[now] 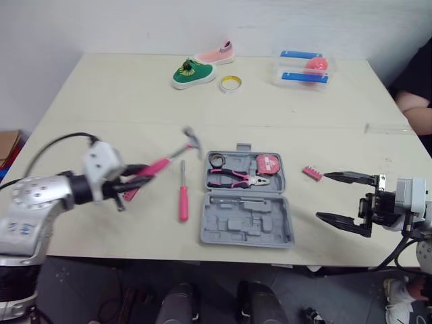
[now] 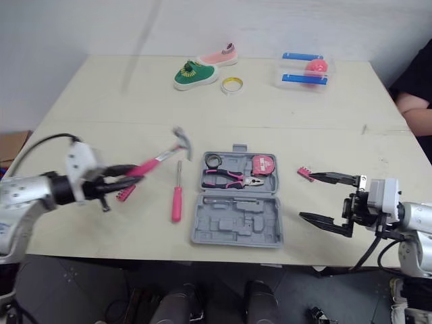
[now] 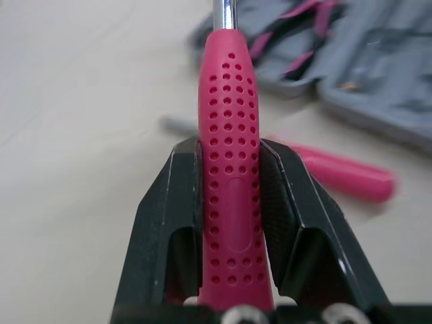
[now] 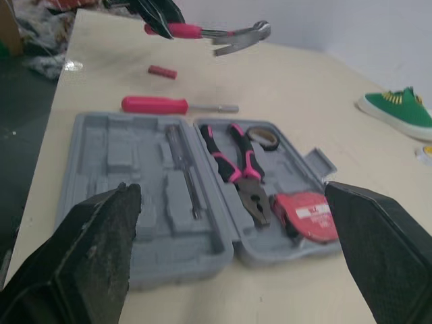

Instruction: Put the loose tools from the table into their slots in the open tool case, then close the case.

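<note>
- We have the hammer [image 1: 172, 156] lifted over the counter [image 1: 121, 94], left of the tool case [image 1: 246, 229]. Our left hand [image 1: 135, 177] is clamped on its pink handle, so the head points caseward.
- The screwdriver [image 1: 183, 199] lies loose between them.
- Our right hand [image 1: 322, 196] hovers right of the case, fingers apart.

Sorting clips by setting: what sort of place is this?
Probably a robot test room: a plain table by a bare wall holds an open tool case plus unrelated props, small shoes and a tape roll.
</note>
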